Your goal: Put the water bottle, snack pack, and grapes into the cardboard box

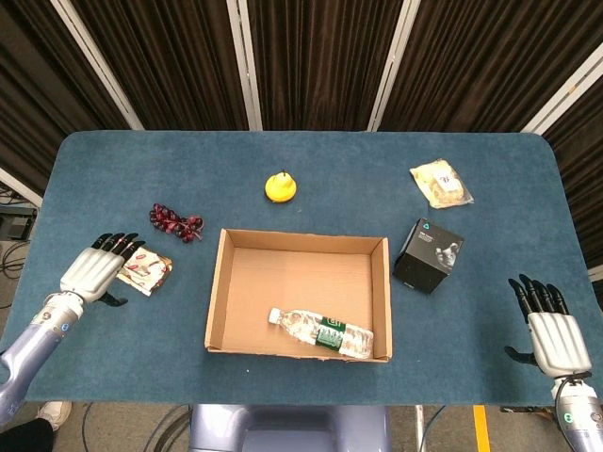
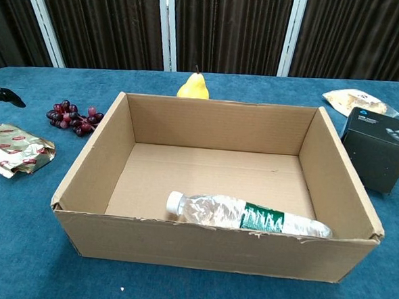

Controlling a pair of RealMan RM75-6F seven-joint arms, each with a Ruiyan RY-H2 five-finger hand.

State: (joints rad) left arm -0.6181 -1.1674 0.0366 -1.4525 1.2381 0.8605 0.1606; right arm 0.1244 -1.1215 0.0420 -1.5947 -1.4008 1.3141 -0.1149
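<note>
Water bottle (image 1: pixel 320 330) already lying on its side in the cardboard box (image 1: pixel 298 243), mid-frame, near the front wall. Snack pack (image 1: pixel 146 272) flat on the table (image 1: pixel 311 165) at left; grapes (image 1: pixel 174 222) just above it, w/ a gap. Left hand (image 1: pixel 91 272) at far left edge, fingers spread, tips right at the pack, holding nothing. Right hand (image 1: pixel 550 335) lower right corner, fingers apart, empty.

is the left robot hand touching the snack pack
No. Head view: left robot hand fingertips overlap the snack pack edge, but are above it.
</note>
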